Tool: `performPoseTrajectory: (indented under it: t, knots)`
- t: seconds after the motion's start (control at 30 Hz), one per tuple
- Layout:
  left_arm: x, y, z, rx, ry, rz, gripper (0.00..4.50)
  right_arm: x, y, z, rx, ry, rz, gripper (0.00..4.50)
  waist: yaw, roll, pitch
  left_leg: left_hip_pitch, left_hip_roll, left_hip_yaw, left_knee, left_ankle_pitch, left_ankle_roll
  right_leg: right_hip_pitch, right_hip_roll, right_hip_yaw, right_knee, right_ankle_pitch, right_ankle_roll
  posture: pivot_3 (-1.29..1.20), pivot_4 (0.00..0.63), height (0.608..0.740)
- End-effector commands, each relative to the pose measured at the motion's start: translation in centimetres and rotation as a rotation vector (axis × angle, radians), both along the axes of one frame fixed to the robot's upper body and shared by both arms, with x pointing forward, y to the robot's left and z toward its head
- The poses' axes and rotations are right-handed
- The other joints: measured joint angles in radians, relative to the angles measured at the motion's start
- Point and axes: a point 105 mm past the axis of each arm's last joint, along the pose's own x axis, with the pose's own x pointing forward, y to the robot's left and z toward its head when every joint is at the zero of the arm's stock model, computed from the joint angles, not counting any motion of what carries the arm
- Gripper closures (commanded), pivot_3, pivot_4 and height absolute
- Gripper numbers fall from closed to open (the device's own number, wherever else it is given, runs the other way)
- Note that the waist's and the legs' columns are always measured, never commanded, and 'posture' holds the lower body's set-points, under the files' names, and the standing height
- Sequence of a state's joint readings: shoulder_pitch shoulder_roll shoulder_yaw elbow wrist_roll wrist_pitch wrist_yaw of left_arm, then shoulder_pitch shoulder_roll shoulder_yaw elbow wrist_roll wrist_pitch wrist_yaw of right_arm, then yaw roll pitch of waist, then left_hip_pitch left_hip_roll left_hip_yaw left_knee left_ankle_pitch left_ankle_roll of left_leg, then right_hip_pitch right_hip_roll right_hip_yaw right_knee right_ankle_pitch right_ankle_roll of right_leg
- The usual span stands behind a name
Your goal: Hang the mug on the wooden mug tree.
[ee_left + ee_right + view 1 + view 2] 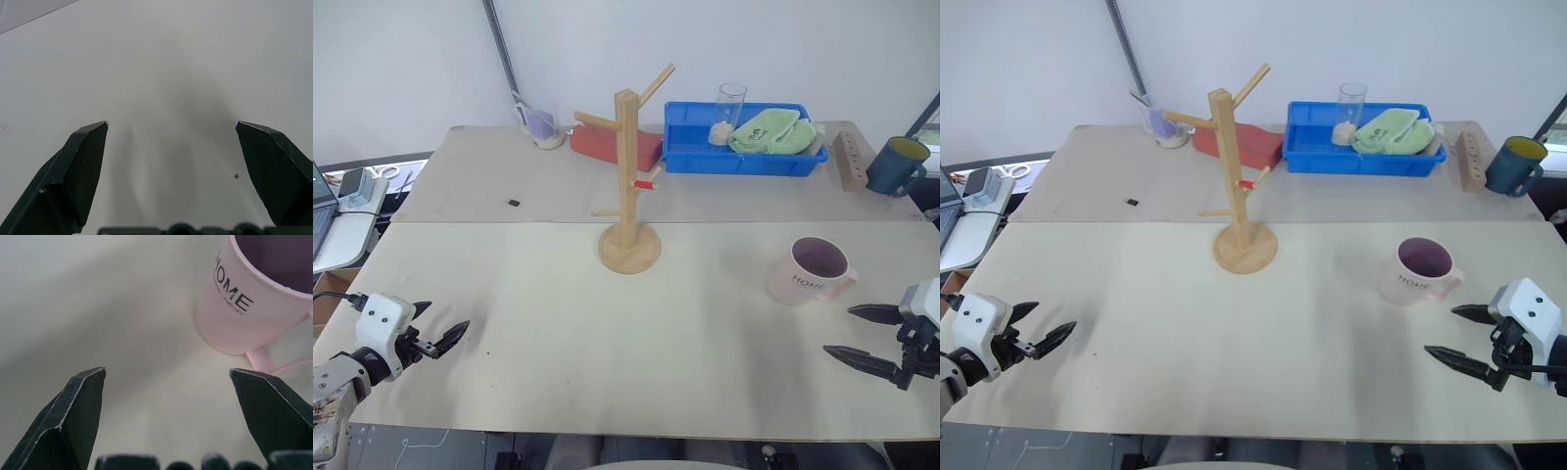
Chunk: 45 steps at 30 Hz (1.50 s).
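Both grippers spread wide and empty; mug upright on table, not on tree

Right gripper (850,334) at lower right of the head view, fingers wide apart, gripping nothing, tips well above the table (607,333), pointing toward frame centre. Mug (808,271) sits right of centre, just above and left of that gripper, apart from it; mouth up, handle toward the right edge, "HOME" facing the camera. In the right wrist view the mug (254,298) lies beyond the fingertips (90,382), no contact. Left gripper (438,328) at lower left, fingers also well apart, holding nothing, over bare table. Tree (628,176) stands upper centre on its disc base, pegs bare, well apart from mug and both grippers
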State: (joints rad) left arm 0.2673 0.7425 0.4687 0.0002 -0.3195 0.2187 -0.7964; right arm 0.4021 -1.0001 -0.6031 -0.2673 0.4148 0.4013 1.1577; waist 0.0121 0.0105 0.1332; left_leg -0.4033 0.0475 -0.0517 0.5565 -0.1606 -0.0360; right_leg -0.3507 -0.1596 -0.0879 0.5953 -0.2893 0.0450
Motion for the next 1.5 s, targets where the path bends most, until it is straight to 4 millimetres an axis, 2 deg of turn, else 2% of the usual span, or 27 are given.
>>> performPoseTrajectory:
  t: [0.03,0.4,0.53,0.63,0.73,0.77,0.9,0.97,1.07,1.2,1.33,1.5]
  knots:
    - [0.3,-0.1,0.8,-0.006,-0.043,-0.024,0.05,0.1,0.1,1.0,-0.008,-0.047,0.013,0.0,0.0,0.0,0.0,0.0,0.0,0.0,0.0,0.0,0.0,0.0,0.0,0.0,0.0,0.0,0.0,0.0,0.15,0.74]
    - [-0.1,0.0,1.2,-0.034,-0.081,-0.099,0.05,-0.2,0.0,0.6,-0.005,-0.04,0.008,0.0,0.0,0.0,0.0,0.0,0.0,0.0,0.0,0.0,0.0,0.0,0.0,0.0,0.0,0.0,0.0,0.0,0.15,0.74]
    - [-0.5,-0.6,1.7,-0.089,-0.071,-0.172,0.05,-0.4,0.0,0.4,-0.003,-0.04,0.005,0.0,0.0,0.0,0.0,0.0,0.0,0.0,0.0,0.0,0.0,0.0,0.0,0.0,0.0,0.0,0.0,0.0,0.15,0.74]
    - [-0.3,-2.7,2.9,-0.093,-0.079,-0.295,0.05,-0.5,0.0,0.3,-0.001,-0.04,0.001,0.0,0.001,0.0,0.0,0.0,0.0,0.0,0.0,0.0,0.0,0.0,0.0,0.0,0.0,0.0,0.0,0.0,0.15,0.74]
    - [0.5,-7.1,5.0,-0.119,-0.093,-0.504,0.05,-0.7,0.2,0.2,0.009,-0.053,-0.011,0.0,0.008,0.001,0.0,-0.001,0.0,0.001,0.0,0.0,0.0,0.0,0.0,0.0,0.0,0.0,0.0,0.0,0.15,0.74]
    - [0.6,-8.0,5.4,-0.124,-0.097,-0.543,0.05,-0.7,0.2,0.2,0.011,-0.058,-0.015,0.0,0.012,0.001,0.0,-0.001,0.0,0.001,0.0,0.0,0.0,0.0,0.0,0.0,0.0,0.0,0.0,0.0,0.15,0.74]
    - [1.0,-15.0,8.5,-0.166,-0.133,-0.859,0.05,-1.6,1.5,0.4,0.064,-0.139,-0.071,0.0,0.028,0.003,-0.001,-0.002,0.001,0.002,0.0,0.0,0.0,0.0,0.001,0.001,0.001,0.0,0.0,0.0,0.15,0.74]
    - [0.9,-17.0,9.3,-0.191,-0.133,-0.956,0.05,-2.1,2.1,0.4,0.085,-0.181,-0.105,0.0,0.028,0.004,-0.001,-0.002,0.001,0.001,0.0,0.001,-0.001,0.001,0.003,0.002,0.001,0.001,0.002,0.0,0.15,0.74]
    - [1.2,-19.4,10.2,-0.21,-0.147,-1.057,0.05,-2.2,2.8,0.3,0.106,-0.274,-0.195,0.0,0.025,0.004,-0.002,0.0,0.001,0.0,0.002,0.001,-0.001,0.001,0.012,0.014,0.002,0.006,0.004,0.0,0.15,0.74]
    - [2.0,-22.0,11.0,-0.239,-0.161,-1.127,0.05,-1.6,3.4,-0.2,0.157,-0.349,-0.344,0.0,0.012,0.004,-0.002,0.005,0.001,-0.001,0.004,0.001,-0.001,0.001,0.013,0.02,0.001,0.006,0.004,0.0,0.15,0.74]
    - [2.2,-23.6,11.2,-0.241,-0.173,-1.176,0.05,-0.9,3.2,-0.8,0.161,-0.408,-0.497,0.0,-0.001,0.004,-0.002,0.005,0.0,0.0,0.004,0.001,-0.001,0.001,0.014,0.023,0.001,0.006,0.004,0.0,0.15,0.74]
    - [1.7,-25.0,10.9,-0.246,-0.17,-1.223,0.05,0.6,0.7,-2.0,0.189,-0.46,-0.746,0.0,-0.004,0.004,-0.002,0.006,0.001,-0.001,0.004,0.001,-0.001,0.0,0.016,0.025,0.001,0.006,0.004,0.0,0.15,0.74]
